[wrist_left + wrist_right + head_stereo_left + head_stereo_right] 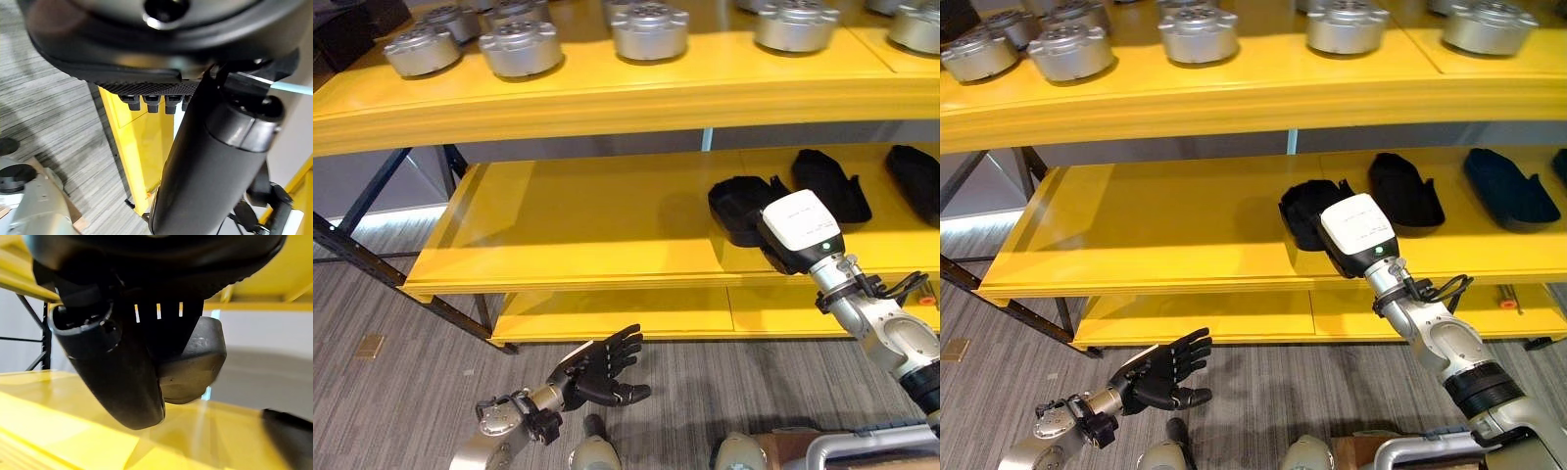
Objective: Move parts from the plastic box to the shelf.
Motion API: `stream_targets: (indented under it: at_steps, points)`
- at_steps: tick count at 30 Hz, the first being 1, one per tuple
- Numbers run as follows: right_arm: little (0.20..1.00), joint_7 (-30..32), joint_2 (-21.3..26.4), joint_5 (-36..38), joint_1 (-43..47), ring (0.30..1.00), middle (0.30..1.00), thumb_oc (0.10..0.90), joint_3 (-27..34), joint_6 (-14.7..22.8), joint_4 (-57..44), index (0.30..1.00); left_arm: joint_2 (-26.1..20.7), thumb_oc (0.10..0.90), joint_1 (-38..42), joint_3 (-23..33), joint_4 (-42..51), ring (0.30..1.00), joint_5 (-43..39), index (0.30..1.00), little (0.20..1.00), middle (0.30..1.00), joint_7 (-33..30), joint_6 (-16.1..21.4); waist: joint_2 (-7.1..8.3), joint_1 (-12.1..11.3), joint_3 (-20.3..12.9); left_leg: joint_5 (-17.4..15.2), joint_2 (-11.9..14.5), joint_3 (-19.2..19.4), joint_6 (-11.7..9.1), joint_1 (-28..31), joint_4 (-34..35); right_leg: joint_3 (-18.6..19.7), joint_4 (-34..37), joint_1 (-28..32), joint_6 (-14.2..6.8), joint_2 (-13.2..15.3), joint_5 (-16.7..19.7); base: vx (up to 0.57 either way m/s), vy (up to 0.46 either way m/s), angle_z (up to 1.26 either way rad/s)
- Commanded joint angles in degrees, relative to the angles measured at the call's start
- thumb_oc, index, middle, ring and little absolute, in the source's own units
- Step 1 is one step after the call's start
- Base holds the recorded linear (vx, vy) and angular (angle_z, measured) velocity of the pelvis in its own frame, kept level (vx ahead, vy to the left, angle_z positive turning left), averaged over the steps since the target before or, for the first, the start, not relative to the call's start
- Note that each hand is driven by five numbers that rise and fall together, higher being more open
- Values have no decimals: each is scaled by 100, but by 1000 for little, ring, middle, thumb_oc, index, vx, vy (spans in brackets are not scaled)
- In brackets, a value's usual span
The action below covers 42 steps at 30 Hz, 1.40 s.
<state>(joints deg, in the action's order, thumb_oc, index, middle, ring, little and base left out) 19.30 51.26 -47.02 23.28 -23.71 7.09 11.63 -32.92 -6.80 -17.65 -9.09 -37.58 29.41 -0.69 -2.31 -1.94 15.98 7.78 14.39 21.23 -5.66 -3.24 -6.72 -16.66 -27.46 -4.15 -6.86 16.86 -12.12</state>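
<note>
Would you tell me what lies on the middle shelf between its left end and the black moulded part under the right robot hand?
Only bare yellow shelf, in both eye views.

Two silver-grey arms are ending in dark hands. The left hand (600, 373) is showing glossy black fingers (625, 345) and a metal wrist joint; the right hand (800, 231) is wearing a white cover bearing a small green light.
</note>
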Motion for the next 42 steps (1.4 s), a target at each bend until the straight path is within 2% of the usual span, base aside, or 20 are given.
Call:
stream_targets:
  at_steps: [1, 9, 18, 19, 22, 26, 30, 34, 35, 40, 42]
  points:
    - [300, 601, -111, 118, 945, 300, 300, 400, 462, -82, -428, 300, -33, 900, 94, 13, 494, 1000, -173, 1000, 1000, 1000, 101, 577, -38, -133, -182, -493, 130, -175, -36, -15, -99, -224, -328, 41, 328, -485, -454, 105, 102, 24]
    - [300, 557, -63, 161, 1016, 300, 300, 400, 514, -103, -587, 300, -62, 900, -27, 148, 553, 1000, -334, 1000, 1000, 1000, 117, 589, -113, -252, -55, -559, -107, -300, 69, -189, -77, -145, -42, -21, 249, -457, -280, 89, 89, 5]
    - [300, 599, -63, 247, 1338, 300, 300, 400, 397, -372, -476, 300, -179, 900, -37, 181, 591, 1000, -360, 1000, 1000, 1000, 297, 725, -50, -446, 208, -706, -180, -309, 139, -495, -334, -288, 74, -93, 184, -359, -191, 10, 15, -6]
    - [300, 508, -54, 322, 1624, 300, 300, 400, 259, -508, -353, 300, -189, 900, 3, 175, 583, 1000, -391, 1000, 1000, 1000, 295, 773, -70, -543, 288, -699, -119, -222, 136, -533, -362, -473, 52, -125, 162, -277, -163, 1, 46, -18]
    - [300, 369, -53, 468, 2101, 300, 300, 400, -34, -598, -157, 300, -171, 900, -38, 159, 587, 1000, -508, 1000, 1000, 1000, 276, 821, -90, -740, 364, -731, -6, -78, 90, -537, -427, -897, -100, -93, 120, -93, -273, 5, 111, -29]
    - [300, 202, -194, 637, 2606, 300, 300, 400, -403, -631, 180, 300, -107, 900, -105, 18, 529, 1000, -513, 1000, 1000, 1000, 129, 939, -109, -885, 447, -838, 71, 156, 173, -539, -624, -1213, -406, -163, 52, 242, -334, 25, 124, -46]
    - [300, 156, -342, 696, 2639, 300, 300, 400, -458, -770, 274, 300, -87, 900, -60, -38, 403, 1000, -578, 1000, 1000, 1000, -3, 1079, -101, -896, 468, -906, 113, 207, 217, -735, -864, -1147, -312, -102, 72, 215, -316, 15, 15, -18]
    - [300, 151, -460, 685, 2679, 300, 300, 400, -404, -896, 395, 300, -101, 900, 32, -21, 363, 1000, -575, 1000, 1000, 1000, 51, 1043, -103, -933, 521, -918, 78, 140, 226, -878, -960, -1059, -276, -92, 59, 156, -333, -3, 19, -3]
    - [300, 118, -492, 814, 2773, 300, 300, 400, -413, -1075, 476, 300, -115, 900, 81, -42, 342, 1000, -558, 1000, 1000, 1000, 60, 1021, -108, -960, 565, -937, 55, 112, 232, -925, -998, -1036, -263, -88, 35, 173, -331, -3, 59, 0]
    - [300, 20, -649, 873, 3075, 300, 300, 400, -453, -1366, 825, 300, -127, 900, 244, -76, 240, 1000, -642, 1000, 1000, 1000, 193, 989, -108, -1068, 624, -1003, -13, 76, 300, -1120, -1124, -1074, -350, -6, -1, 261, -460, -6, 88, -1]
    - [300, -43, -697, 844, 3147, 300, 300, 400, -477, -1428, 927, 300, -112, 900, 283, -115, 282, 1000, -623, 1000, 1000, 1000, 206, 916, -149, -1127, 631, -1008, -57, 58, 367, -1114, -1089, -1152, -737, -94, 17, 408, -538, 22, 161, 0]
